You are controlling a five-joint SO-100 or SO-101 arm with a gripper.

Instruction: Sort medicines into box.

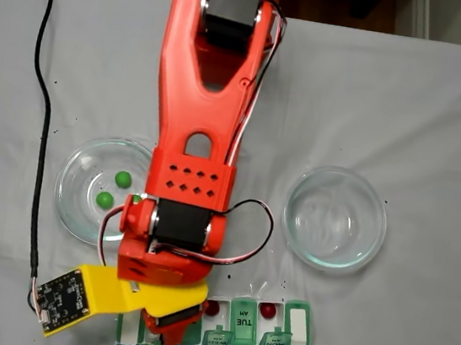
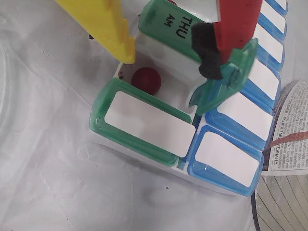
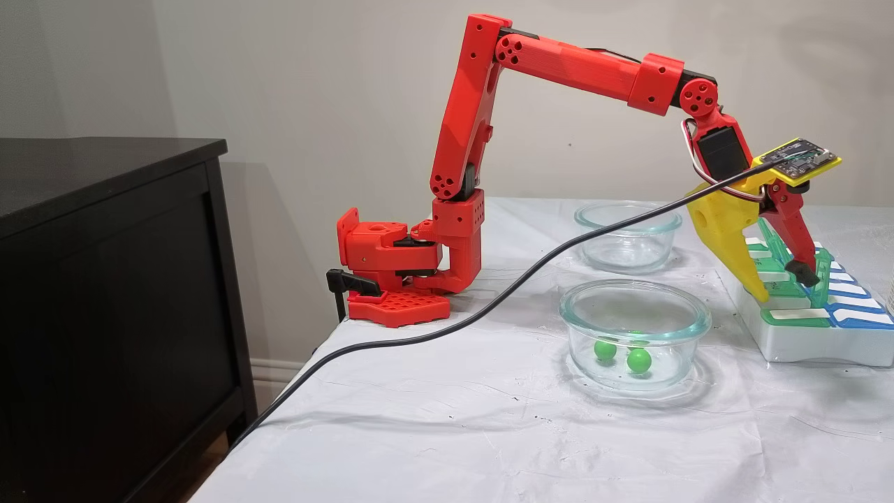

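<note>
We log the gripper (image 2: 173, 60) over the near end of the pill organiser (image 2: 144, 144), its yellow finger (image 2: 103, 26) and red finger (image 2: 236, 29) spread apart with nothing between them. In the wrist view a dark red ball (image 2: 146, 80) sits in the open compartment directly beneath the gap, beside the raised green lid (image 2: 226, 79) that the red finger's black pad touches. In the fixed view from above, two red balls (image 1: 211, 308) show in opened compartments, and green balls (image 1: 122, 179) lie in the left glass bowl (image 1: 76, 186); the right glass bowl (image 1: 335, 218) holds none that we can see.

Judgement: the drop into this compartment looks complete. To do the step well, we would lift straight up, keeping the black pad from dragging the lid, then swing to the left bowl for a green ball.

Legible writing: "THU AM" on one lid (image 2: 175, 24) in the wrist view; "TUE AM" on a lid (image 1: 242, 314) in the top view. Neighbouring lids' print is too small to read. A printed label at the wrist view's right edge is not readable in full.
</note>
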